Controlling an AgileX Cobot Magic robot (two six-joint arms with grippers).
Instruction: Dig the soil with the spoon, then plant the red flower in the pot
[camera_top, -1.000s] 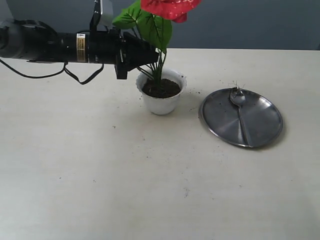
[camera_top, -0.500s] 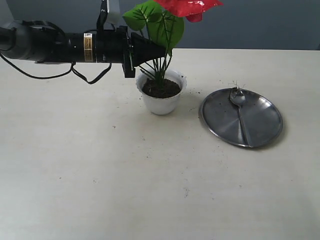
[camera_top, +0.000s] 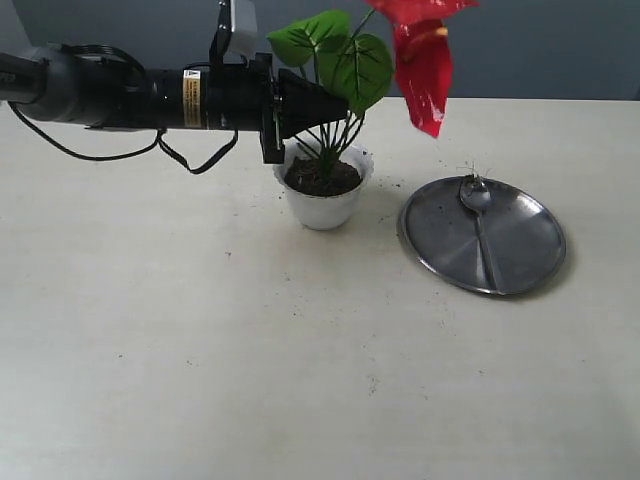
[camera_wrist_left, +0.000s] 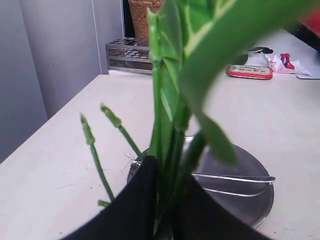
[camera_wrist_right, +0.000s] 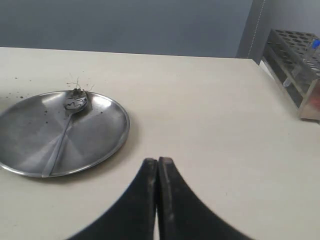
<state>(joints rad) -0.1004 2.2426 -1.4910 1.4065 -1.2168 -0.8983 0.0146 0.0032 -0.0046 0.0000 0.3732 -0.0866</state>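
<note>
Clamping the stems of the red flower (camera_top: 424, 80) just above the pot (camera_top: 322, 208) was the left gripper (camera_top: 335, 106) — right gripper (camera_wrist_right: 158, 166) sat pinched together, empty.

The flower (camera_top: 362, 70) has a glossy, plastic-looking red petal (camera_top: 425, 75) and smooth green leaves with a soft sheen. The soil (camera_top: 322, 178) is dark, crumbly and rough. The pot (camera_top: 322, 208) is smooth white. The plate (camera_top: 520, 255) and spoon (camera_top: 478, 205) are shiny bare metal. The bench (camera_top: 300, 350) is matt off-white. The left tool (camera_wrist_left: 170, 175) and right tool (camera_wrist_right: 158, 167) are matt black.
</note>
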